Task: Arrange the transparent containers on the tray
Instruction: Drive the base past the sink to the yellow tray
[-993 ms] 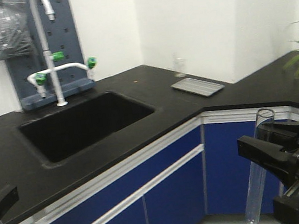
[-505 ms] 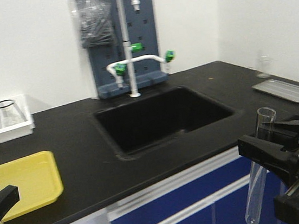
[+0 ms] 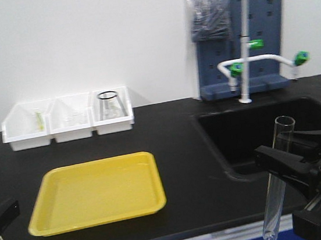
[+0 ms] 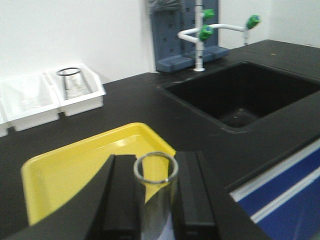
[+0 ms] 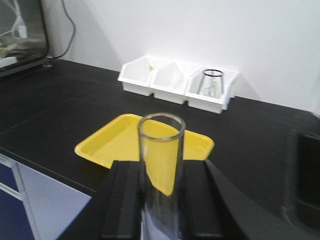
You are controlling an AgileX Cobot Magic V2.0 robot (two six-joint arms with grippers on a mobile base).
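The yellow tray [image 3: 96, 192] lies flat on the black counter with nothing in it; it also shows ahead of each wrist camera [image 4: 75, 165] [image 5: 115, 142]. My right gripper [image 3: 279, 167] hangs at the counter's front right, shut on an upright transparent container [image 3: 280, 134], a clear test tube with its rim up. In the right wrist view that tube [image 5: 161, 150] stands between the jaws of the right gripper [image 5: 161, 170]. My left gripper [image 4: 156, 167] is shut on a second test tube [image 4: 156, 200]. In the front view the left gripper [image 3: 0, 219] sits at the bottom left corner.
Three white bins [image 3: 69, 116] stand against the back wall, the right one holding a black tripod stand [image 3: 111, 105]. A black sink [image 3: 267, 130] with a white faucet [image 3: 245, 45] and a blue pegboard [image 3: 220, 31] lies right of the tray. The counter's front edge runs just below the tray.
The front view has swung left: the sink slid to the right, and the yellow tray and white bins came fully into view. Both grippers still hold their tubes the same way.
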